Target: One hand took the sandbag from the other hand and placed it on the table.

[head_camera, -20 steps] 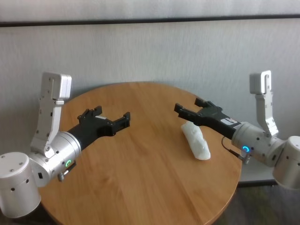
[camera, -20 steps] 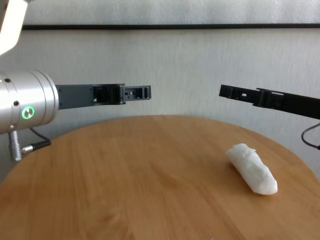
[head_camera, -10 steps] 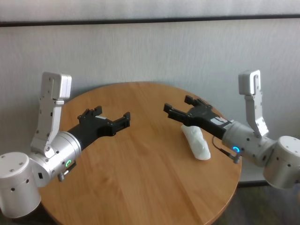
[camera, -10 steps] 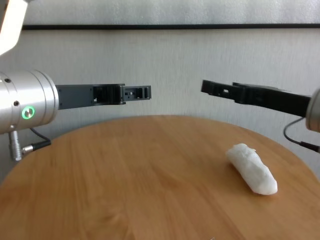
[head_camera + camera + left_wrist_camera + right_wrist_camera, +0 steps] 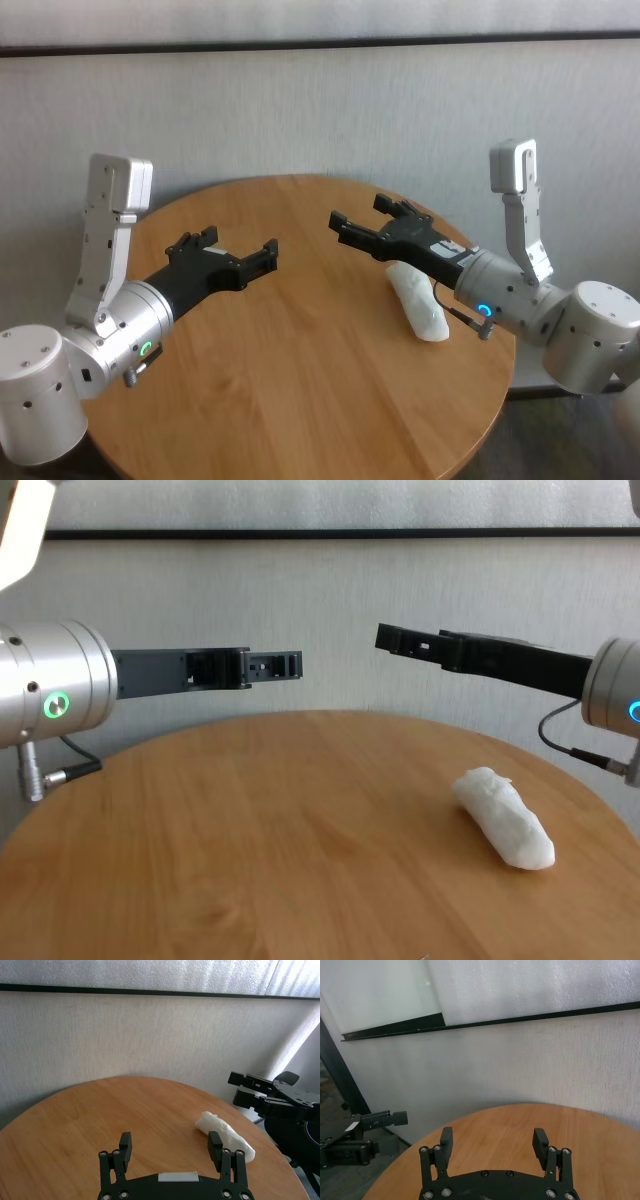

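Note:
The white lumpy sandbag (image 5: 418, 305) lies on the right side of the round wooden table (image 5: 300, 380), with nothing touching it. It also shows in the chest view (image 5: 503, 818) and the left wrist view (image 5: 225, 1132). My right gripper (image 5: 362, 214), with the blue light, is open and empty. It hovers above the table past the sandbag's far end, pointing toward the table's middle (image 5: 395, 638). My left gripper (image 5: 238, 243), with the green light, is open and empty. It is held level above the table's left side (image 5: 275, 665), facing the right one. The right wrist view does not show the sandbag.
A grey textured wall (image 5: 320, 110) with a dark horizontal strip stands close behind the table. The table's round edge (image 5: 505, 370) drops off just right of the sandbag. The wood (image 5: 250, 860) between the two grippers is bare.
My right gripper has moved left, from beside the sandbag toward the table's middle, staying open and above the table. The left gripper and the sandbag have not moved.

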`<control>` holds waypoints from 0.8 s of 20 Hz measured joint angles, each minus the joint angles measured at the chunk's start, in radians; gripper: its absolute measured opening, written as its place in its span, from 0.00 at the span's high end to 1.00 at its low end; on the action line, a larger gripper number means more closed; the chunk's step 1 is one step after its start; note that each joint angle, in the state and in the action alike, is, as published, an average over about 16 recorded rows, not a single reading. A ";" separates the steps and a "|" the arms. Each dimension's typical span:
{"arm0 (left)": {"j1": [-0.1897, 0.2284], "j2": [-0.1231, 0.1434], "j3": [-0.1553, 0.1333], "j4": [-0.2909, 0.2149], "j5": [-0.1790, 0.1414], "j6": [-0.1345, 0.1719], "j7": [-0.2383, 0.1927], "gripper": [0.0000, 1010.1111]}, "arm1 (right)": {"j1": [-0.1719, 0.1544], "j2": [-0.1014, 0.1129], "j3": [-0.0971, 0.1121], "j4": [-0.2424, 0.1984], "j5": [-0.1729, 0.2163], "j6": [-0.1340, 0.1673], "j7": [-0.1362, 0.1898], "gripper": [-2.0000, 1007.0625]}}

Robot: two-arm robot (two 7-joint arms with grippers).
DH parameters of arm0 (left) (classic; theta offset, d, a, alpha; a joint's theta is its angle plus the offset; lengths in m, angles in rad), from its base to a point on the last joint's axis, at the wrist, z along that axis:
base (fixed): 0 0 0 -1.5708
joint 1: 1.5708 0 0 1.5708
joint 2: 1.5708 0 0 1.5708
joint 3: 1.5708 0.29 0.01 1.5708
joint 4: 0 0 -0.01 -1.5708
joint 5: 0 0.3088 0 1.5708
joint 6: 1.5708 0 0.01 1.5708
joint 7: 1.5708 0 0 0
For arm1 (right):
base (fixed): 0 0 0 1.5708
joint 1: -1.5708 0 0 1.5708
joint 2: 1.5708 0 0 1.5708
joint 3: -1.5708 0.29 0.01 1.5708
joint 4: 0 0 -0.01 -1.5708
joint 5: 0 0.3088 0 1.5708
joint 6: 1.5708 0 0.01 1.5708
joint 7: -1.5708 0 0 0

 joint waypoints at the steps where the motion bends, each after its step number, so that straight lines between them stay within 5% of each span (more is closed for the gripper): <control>1: 0.000 0.000 0.000 0.000 0.000 0.000 0.000 0.01 | 0.002 -0.004 0.000 0.002 -0.003 0.000 0.001 0.01; 16: 0.000 0.000 0.000 0.000 0.000 0.000 0.000 0.01 | 0.011 -0.038 0.004 0.013 -0.034 0.000 0.020 0.01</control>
